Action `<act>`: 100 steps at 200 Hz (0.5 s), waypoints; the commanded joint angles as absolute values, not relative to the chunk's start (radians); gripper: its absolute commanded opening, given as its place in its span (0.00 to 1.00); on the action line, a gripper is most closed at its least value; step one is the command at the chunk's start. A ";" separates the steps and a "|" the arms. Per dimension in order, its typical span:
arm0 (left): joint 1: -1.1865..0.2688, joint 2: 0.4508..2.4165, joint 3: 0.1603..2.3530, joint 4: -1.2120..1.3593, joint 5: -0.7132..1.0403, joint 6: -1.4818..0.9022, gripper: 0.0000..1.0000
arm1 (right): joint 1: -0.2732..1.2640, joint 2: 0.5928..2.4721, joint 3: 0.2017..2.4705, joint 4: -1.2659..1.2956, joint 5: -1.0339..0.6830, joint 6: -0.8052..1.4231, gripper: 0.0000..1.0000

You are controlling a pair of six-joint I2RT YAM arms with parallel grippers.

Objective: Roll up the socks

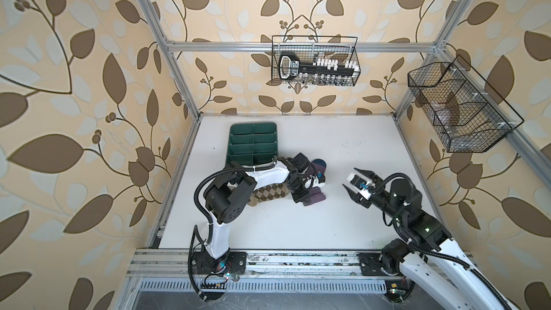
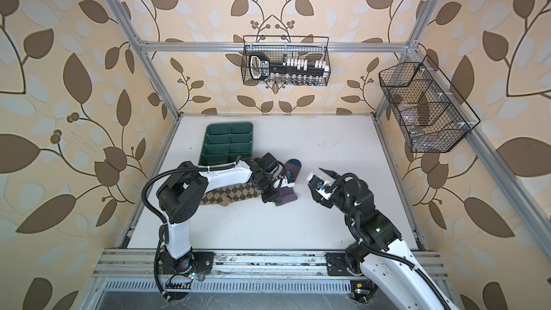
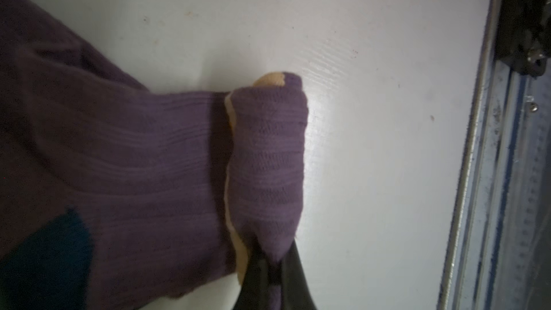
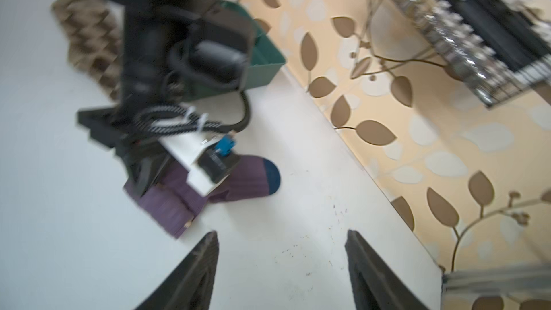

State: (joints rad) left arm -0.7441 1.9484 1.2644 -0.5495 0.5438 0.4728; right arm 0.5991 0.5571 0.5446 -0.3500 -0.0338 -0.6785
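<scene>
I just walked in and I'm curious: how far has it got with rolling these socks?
Barely started. Done: the orange-edged cuff end of the purple sock is turned over into a first roll. In hand: the left fingers are shut on that roll's end, while the right fingers stand open and empty. Left: most of that sock lies flat, and the tan argyle sock lies unrolled under the left arm.
</scene>
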 commanded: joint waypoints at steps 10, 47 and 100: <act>-0.727 2.009 1.276 -0.661 0.615 0.445 0.00 | 0.916 0.730 0.487 -0.395 0.254 -0.913 0.68; -0.719 2.026 1.284 -0.673 0.629 0.441 0.00 | 1.027 1.090 0.491 -0.095 0.413 -0.917 0.60; -0.719 2.017 1.270 -0.658 0.618 0.433 0.00 | 0.947 1.381 0.513 0.114 0.339 -0.969 0.57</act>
State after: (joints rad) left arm -0.7124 1.9884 1.2930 -0.5846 0.6376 0.4412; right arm 0.9756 1.2972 0.4919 -0.0097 0.3485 -0.9230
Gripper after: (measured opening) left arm 0.059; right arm 0.581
